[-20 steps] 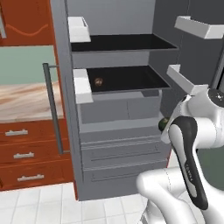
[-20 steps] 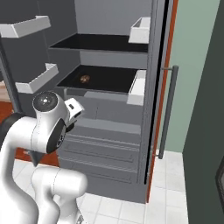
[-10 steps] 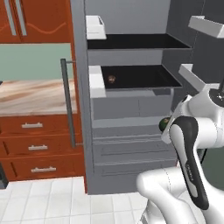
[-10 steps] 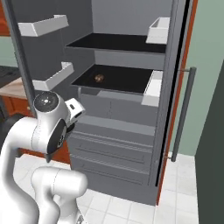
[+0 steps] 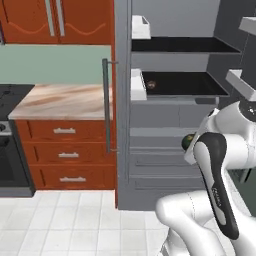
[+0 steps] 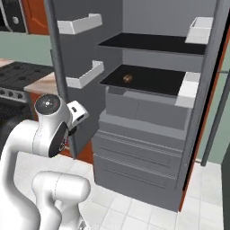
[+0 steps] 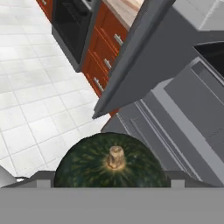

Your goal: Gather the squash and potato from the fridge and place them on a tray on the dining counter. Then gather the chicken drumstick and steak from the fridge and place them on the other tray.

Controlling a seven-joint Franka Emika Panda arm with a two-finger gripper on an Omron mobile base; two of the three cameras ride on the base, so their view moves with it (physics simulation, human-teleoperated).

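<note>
Gripper clamped on squash, jaws spread wide, 1 dark fingertip touching its flank at 9 o'clock and the other at 3 o'clock. Fills the 6 o'clock edge of the hand view, tan stem pointing straight back at the camera; round, so no long axis to line up. In the left base view, peeks out as a dark green lump at 9 o'clock of the white forearm, in front of the grey drawers of the fridge, clear of every shelf.

Reads as item 1 of 4 in hand, mid-carry, none yet on a tray. Beyond the squash in the hand view: fridge drawers toward 3 o'clock, white tile floor toward 9 o'clock, red-brown cabinet drawers toward 11 o'clock.

Potato well apart from the hand, at 11 o'clock from the squash in the left base view, sitting alone on the lower black shelf near its left front corner; same brown lump at 1 o'clock from the arm in the right base view.

Probably calls for a carry away from the fridge toward the dining counter with the grip kept firm; smooth round skin could slip between 2 narrow pads.
</note>
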